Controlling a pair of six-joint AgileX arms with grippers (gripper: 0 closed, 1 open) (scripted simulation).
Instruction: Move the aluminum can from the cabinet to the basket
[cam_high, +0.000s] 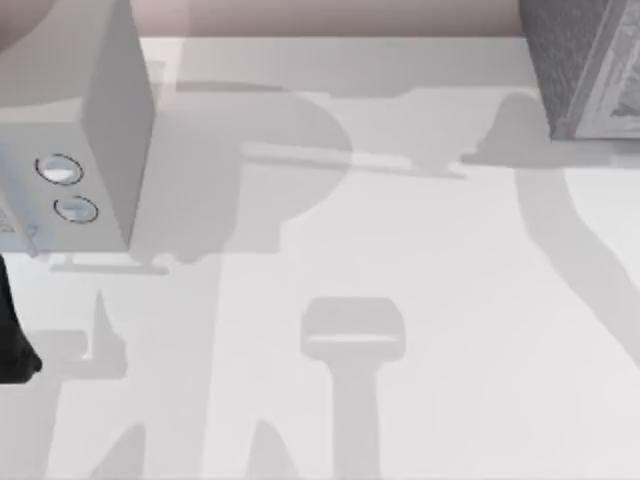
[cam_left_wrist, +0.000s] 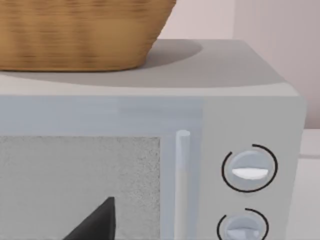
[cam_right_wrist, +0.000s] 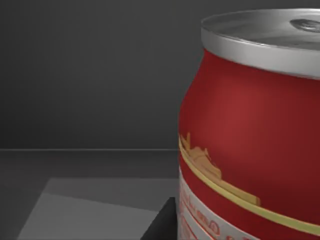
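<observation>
My right wrist view: the aluminum can (cam_right_wrist: 250, 130) stands upright, very close, inside a dark grey enclosure; finger state cannot be told. My left finger (cam_left_wrist: 97, 222) faces the microwave (cam_left_wrist: 210, 115), its spread unreadable. The wicker basket (cam_left_wrist: 75, 32) sits on top.

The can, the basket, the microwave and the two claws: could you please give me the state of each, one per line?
aluminum can: upright, top sealed, standing in a dark enclosure, close to the right wrist camera.
basket: upright on top of the microwave; its inside is out of sight.
microwave: door shut, at the table's left side.
left claw: a dark tip shows in front of the microwave door; open or shut unclear.
</observation>
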